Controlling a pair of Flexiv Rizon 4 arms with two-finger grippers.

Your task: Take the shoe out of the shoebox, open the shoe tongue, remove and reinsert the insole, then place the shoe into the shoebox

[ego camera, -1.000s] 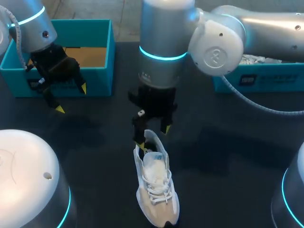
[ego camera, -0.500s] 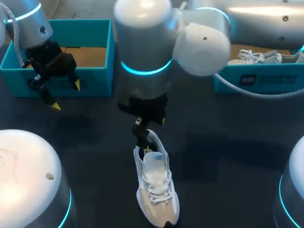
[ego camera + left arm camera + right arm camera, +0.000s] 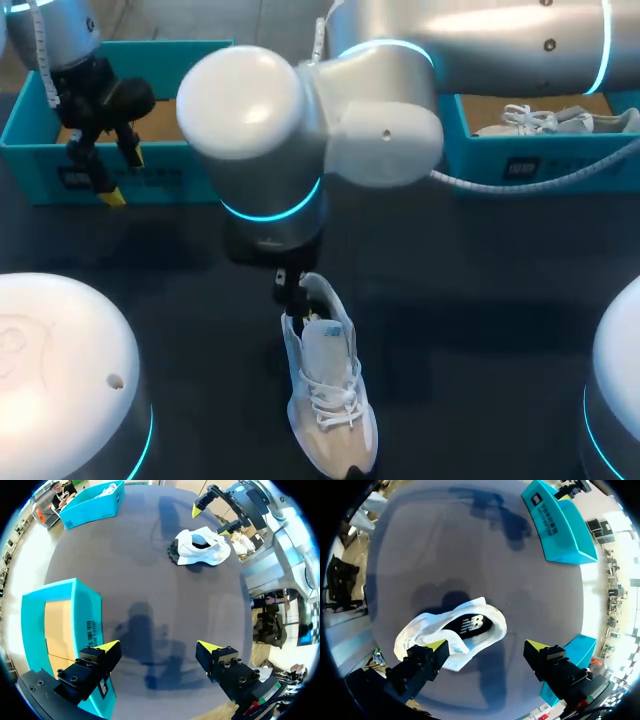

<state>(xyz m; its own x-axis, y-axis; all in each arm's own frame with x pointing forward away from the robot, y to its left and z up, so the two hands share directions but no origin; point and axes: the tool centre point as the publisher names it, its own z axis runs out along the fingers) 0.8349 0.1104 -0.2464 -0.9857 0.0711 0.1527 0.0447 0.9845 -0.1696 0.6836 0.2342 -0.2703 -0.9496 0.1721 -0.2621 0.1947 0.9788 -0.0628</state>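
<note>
A white shoe [image 3: 325, 385] lies on the dark table near its front edge, with its heel toward the boxes. My right arm reaches over the middle, and its wrist hides most of my right gripper [image 3: 295, 300] just above the heel. In the right wrist view the right gripper [image 3: 487, 645] is open, with the shoe [image 3: 452, 635] below it, nearer one finger, and the dark insole showing. At the far left, my left gripper [image 3: 122, 177] hangs open in front of the empty teal shoebox [image 3: 205, 170]. From the left wrist, the left gripper [image 3: 158, 646] sees the shoe [image 3: 202, 547] far ahead.
A second teal box [image 3: 520, 165] at the back right holds another white shoe [image 3: 545, 120]. The empty shoebox [image 3: 60, 625] lies close beside one finger of my left gripper. Round white robot bases [image 3: 60, 370] stand at both front corners.
My right arm's wrist has swung leftward over the shoe's heel, hiding the gripper. The left gripper has moved back and left toward the empty box. The shoe has not moved.
</note>
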